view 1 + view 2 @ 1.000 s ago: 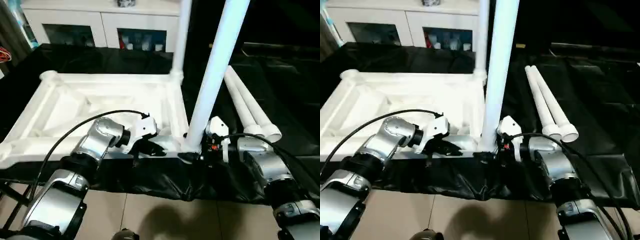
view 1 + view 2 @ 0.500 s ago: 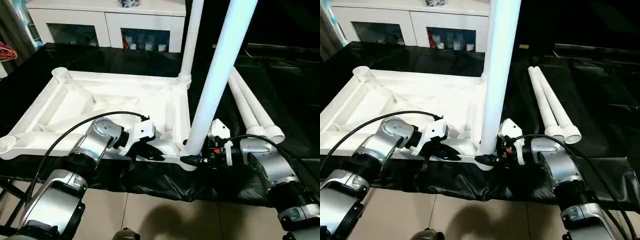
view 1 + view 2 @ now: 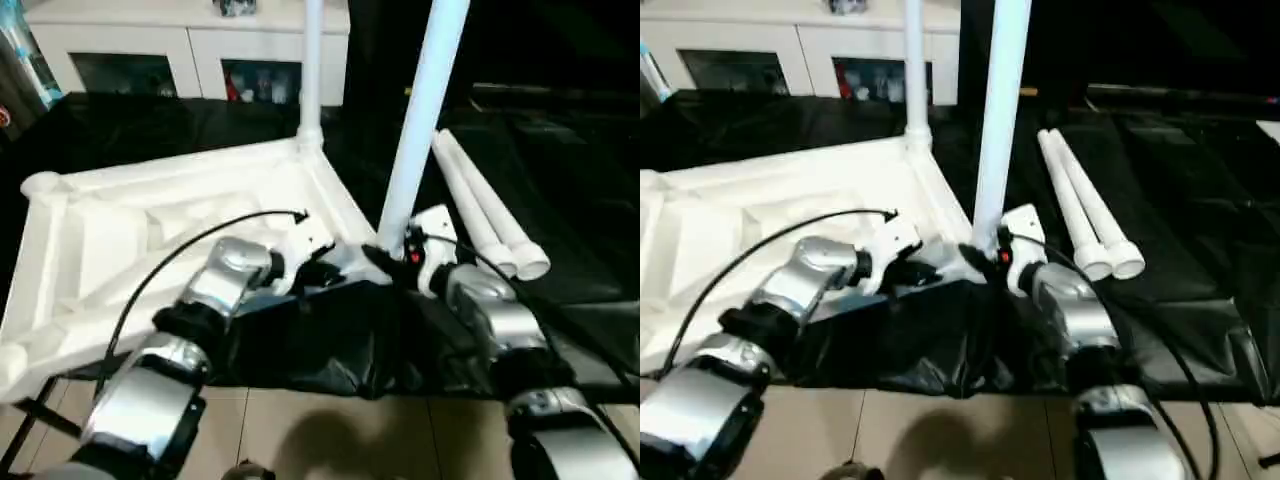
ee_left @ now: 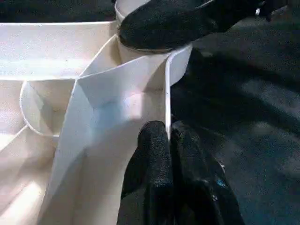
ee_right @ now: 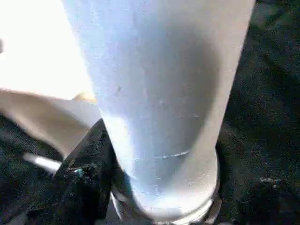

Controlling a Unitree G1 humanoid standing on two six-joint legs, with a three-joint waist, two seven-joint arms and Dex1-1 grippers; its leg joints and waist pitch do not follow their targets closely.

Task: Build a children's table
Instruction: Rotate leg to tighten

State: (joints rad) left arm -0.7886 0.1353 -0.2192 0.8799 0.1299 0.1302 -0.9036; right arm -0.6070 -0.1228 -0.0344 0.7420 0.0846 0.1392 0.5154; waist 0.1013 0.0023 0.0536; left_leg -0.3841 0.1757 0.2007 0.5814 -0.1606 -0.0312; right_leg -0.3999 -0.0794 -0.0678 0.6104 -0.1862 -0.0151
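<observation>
Swung round since a moment ago: white plastic ribbed tabletop [image 3: 150,215], upside down at black-sheeted table's [image 3: 560,140] near edge. Left gripper [image 4: 169,140] pinched shut on rim wall; right gripper [image 3: 385,262] clamping white tube leg [image 3: 420,110] upright in near corner socket. Probably seating.

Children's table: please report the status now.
Left hand pinches table top rim. Right hand grips upright leg at near socket. Far leg seated. Two spare legs lie on the black sheet.

No legible text, label, brand, number or sign on anything here
</observation>
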